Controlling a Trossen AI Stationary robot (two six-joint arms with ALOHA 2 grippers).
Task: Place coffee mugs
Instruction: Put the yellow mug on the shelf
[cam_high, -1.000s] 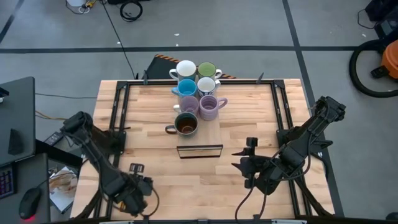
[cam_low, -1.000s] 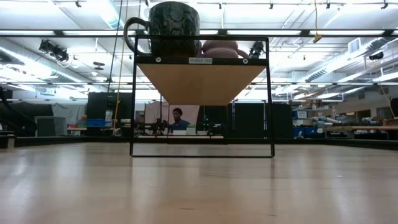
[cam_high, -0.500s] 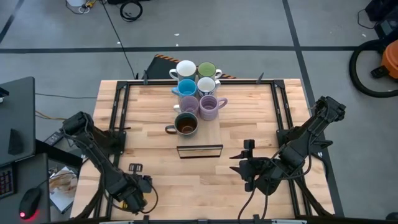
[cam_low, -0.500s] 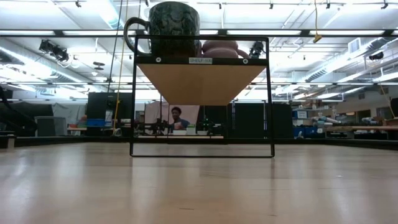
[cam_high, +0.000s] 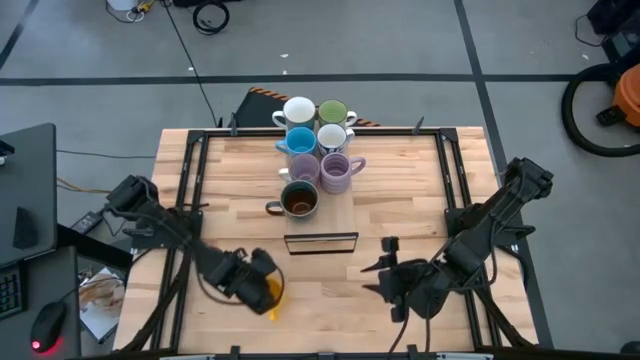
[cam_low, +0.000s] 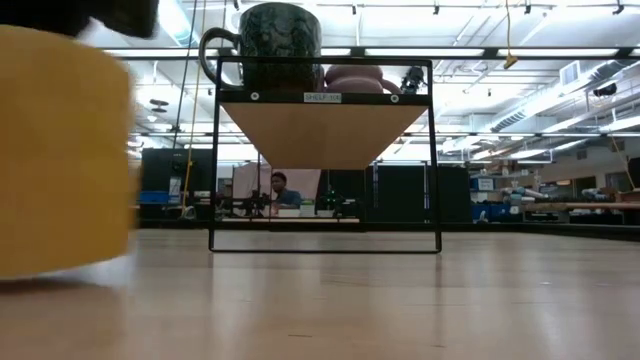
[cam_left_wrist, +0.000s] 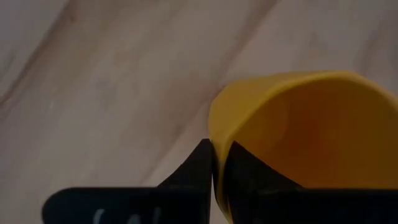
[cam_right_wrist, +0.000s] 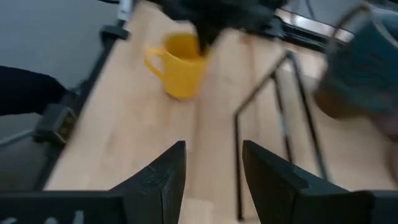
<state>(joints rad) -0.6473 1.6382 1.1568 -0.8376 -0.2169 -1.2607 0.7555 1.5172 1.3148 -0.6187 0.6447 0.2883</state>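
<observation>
An orange-yellow coffee mug stands upright near the table's front left, with my left gripper shut on it. It fills the left of the low view and shows far off in the right wrist view, with its handle sticking out sideways. Seven more mugs stand on the shelf's wooden board: white, green, patterned, light blue, two lilac and a dark one. My right gripper hovers open at the front right and points at the orange mug. My left gripper pinches the orange mug's rim wall, with one finger outside and the other inside the cup. The fingers come from above and point down. The mug hangs upright, mouth up; whether its base touches the table I cannot tell.
The shelf's black wire frame stands on the table at mid-width, between the two grippers and the far edge; in the low view its board sits raised, with the dark mug on top. Black rails run along both table sides.
My left gripper has swung from the table's near left corner to the right and a little toward the far edge. The orange mug, only partly seen before, now shows under it and has come into the low view. My right gripper has drifted slightly to the left.
</observation>
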